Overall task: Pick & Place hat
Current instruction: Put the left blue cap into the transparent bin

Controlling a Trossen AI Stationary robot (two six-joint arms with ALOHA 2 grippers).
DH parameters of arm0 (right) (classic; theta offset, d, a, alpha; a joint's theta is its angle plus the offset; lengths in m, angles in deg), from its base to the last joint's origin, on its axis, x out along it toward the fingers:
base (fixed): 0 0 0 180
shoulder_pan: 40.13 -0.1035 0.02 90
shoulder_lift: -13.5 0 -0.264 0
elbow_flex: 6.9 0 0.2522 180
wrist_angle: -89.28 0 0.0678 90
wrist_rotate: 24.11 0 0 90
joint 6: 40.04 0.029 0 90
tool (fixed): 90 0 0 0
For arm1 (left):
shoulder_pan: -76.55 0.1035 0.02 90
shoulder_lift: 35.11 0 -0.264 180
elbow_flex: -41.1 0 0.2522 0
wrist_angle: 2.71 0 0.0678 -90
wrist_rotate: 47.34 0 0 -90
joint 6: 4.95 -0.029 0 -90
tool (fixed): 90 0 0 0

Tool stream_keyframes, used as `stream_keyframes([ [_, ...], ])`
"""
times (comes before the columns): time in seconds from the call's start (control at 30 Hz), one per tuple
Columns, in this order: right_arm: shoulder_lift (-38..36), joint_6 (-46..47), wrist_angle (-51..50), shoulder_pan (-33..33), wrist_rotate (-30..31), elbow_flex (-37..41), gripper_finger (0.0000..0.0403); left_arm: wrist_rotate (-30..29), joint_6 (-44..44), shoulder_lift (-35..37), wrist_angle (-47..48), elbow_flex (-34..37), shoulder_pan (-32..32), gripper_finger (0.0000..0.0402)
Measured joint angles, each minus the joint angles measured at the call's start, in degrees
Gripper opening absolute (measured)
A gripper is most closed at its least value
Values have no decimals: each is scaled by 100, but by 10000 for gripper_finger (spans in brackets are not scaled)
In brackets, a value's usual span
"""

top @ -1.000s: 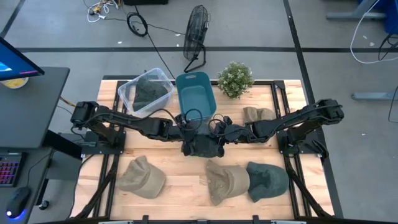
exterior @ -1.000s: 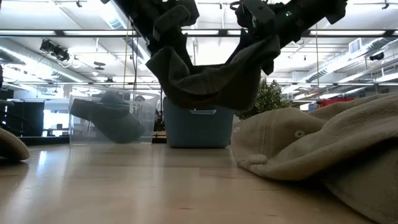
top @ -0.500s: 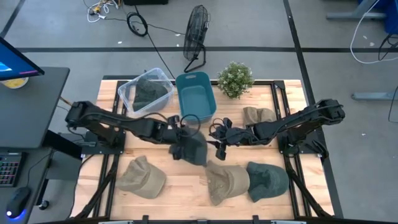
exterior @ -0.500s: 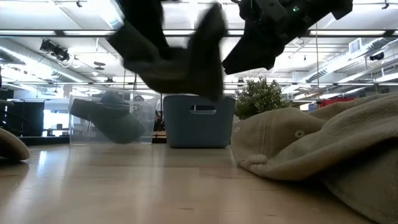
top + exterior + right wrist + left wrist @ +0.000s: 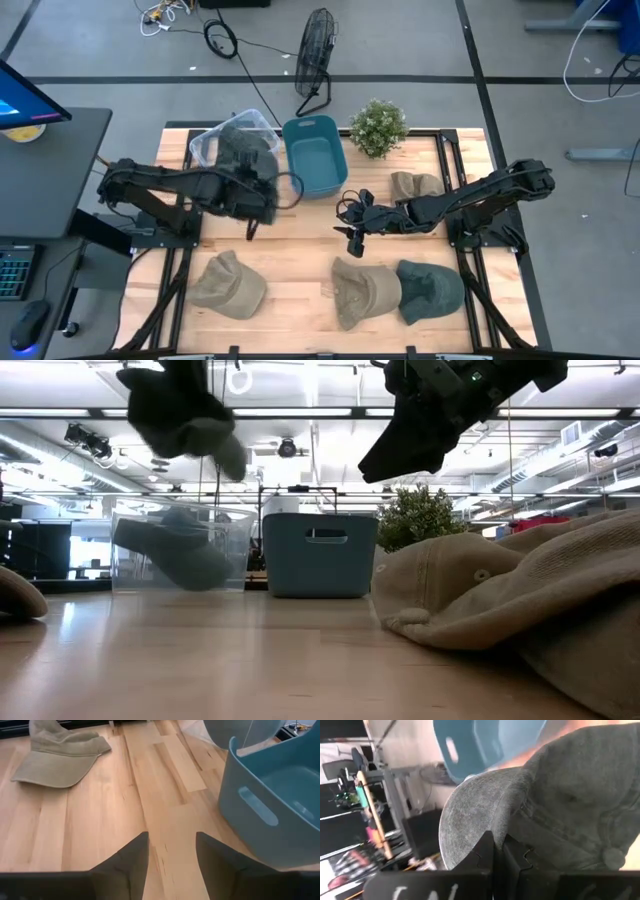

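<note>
- A second ago both my grippers were holding the dark hat (image 5: 250,180) between them over the middle of the table (image 5: 300,290); now only my left gripper (image 5: 262,190) has it, fingers pinched tight on the brim, as the left wrist view shows.
- My right gripper (image 5: 352,222) has let go. It is hanging above the table centre with its fingers spread and nothing between them; its own view looks down on bare wood, the blue bin (image 5: 272,800) and a tan hat (image 5: 60,752) farther off.
- I am carrying the hat off the centre toward the clear tub (image 5: 230,145) at the back left. In the high view it is just at the tub's near edge; in the low view it is hanging in the air, well above the tabletop and above the tub (image 5: 180,550).
- The tub is already holding one dark hat (image 5: 175,555), so I judge it to be the place for dark ones, and this one is close to being dropped in.
- What I reckon is left for this hat: bringing it fully over the tub's opening, lowering it, and opening my left fingers.
- The handover to one arm means my right is free to go for another hat.
- Waiting on the table are a tan hat (image 5: 228,285) front left, a tan hat (image 5: 362,290) and a green hat (image 5: 432,290) front right, touching each other, and a tan hat (image 5: 415,185) at the right.
- The task looks partly done, with several hats to go.
</note>
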Motion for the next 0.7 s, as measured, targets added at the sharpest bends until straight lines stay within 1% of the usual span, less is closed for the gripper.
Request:
stream_keyframes([
  [0.17, 0, 0, 54, 2, 2, 0, 164, -67, -943, 98, -8, -4, 738, 11],
  [0.3, 2, 0, 54, 4, 1, 0, 164, -529, -1498, 164, 7, -4, 1407, 9],
  [0.37, 2, -2, 51, 4, 2, 0, 164, -605, -1735, 207, 15, -7, 1768, 9],
  [0.43, 2, -19, 82, 4, 2, 0, 164, -543, -2040, 266, 8, -4, 2138, 9],
  [0.53, 2, -123, 107, 4, 2, 0, 164, -543, -2886, 286, -70, -7, 2586, 9],
  [0.6, 2, -125, 145, 4, 2, 0, 164, -510, -3472, 287, -327, -7, 2836, 9],
  [0.63, 2, -122, 145, 4, 2, 0, 164, -413, -3838, 311, -450, -7, 2961, 9],
  [0.7, 2, -124, 143, 4, 2, 0, 164, 58, -4729, 343, -665, -7, 3185, 9],
])
